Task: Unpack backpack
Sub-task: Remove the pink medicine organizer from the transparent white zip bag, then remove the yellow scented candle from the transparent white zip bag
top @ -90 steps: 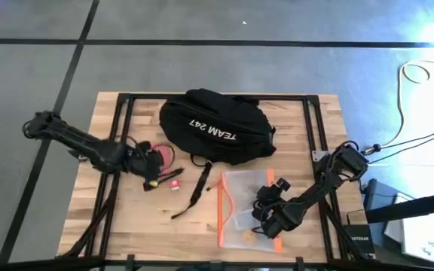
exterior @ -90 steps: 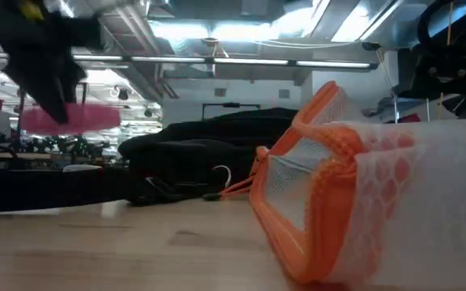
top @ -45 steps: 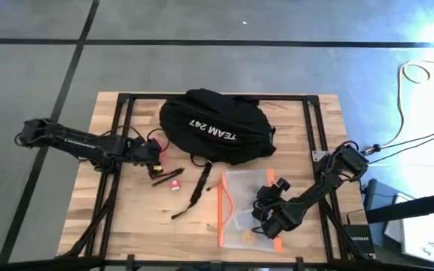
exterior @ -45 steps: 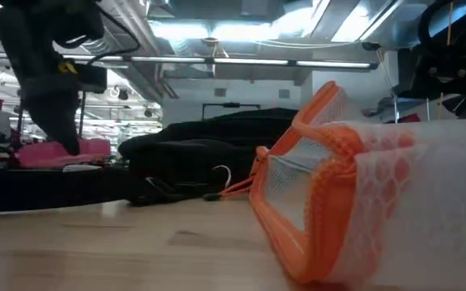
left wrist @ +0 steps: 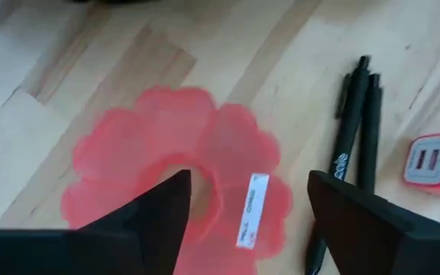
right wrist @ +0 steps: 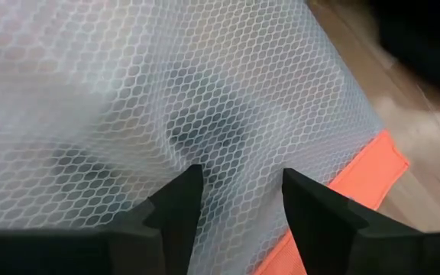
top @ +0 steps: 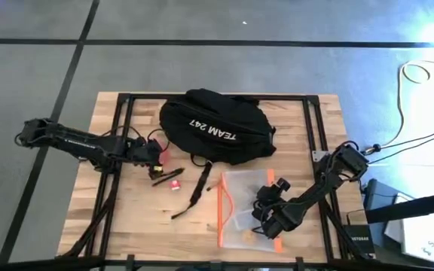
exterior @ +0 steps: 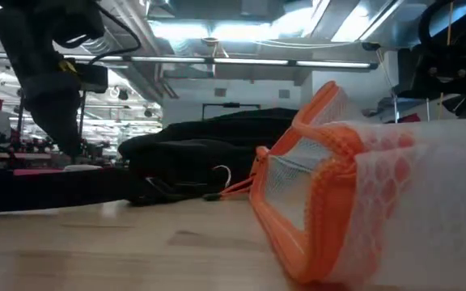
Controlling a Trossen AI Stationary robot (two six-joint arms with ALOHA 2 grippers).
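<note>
The black backpack (top: 217, 128) with white "TEAM 247" lettering lies at the table's far middle. Left of it, a pink flower-shaped translucent piece (left wrist: 174, 160) lies flat on the wood. My left gripper (left wrist: 247, 221) hovers open just over it, one finger on either side of its white label; the low view shows the fingers (exterior: 69, 145) clear of the pink piece (exterior: 35, 170). At the near right, my right gripper (right wrist: 235, 202) stands open over a white mesh pouch (top: 243, 203) with orange edging. My right gripper comes at the pouch's mesh face (right wrist: 228, 145) from above with its fingers spread. Whether the fingertips touch the mesh cannot be told. The pouch bulges up off the table.
Two black pens (left wrist: 354, 145) and a small red charger block (left wrist: 434, 162) lie just right of the pink piece. A black strap (top: 198, 188) lies between them and the pouch. Bare wood shows along the near left.
My left gripper has come down toward the table with the pink piece. A second ago the piece hung in the air at the fingers; now it lies flat on the wood below them. My right arm has kept still.
</note>
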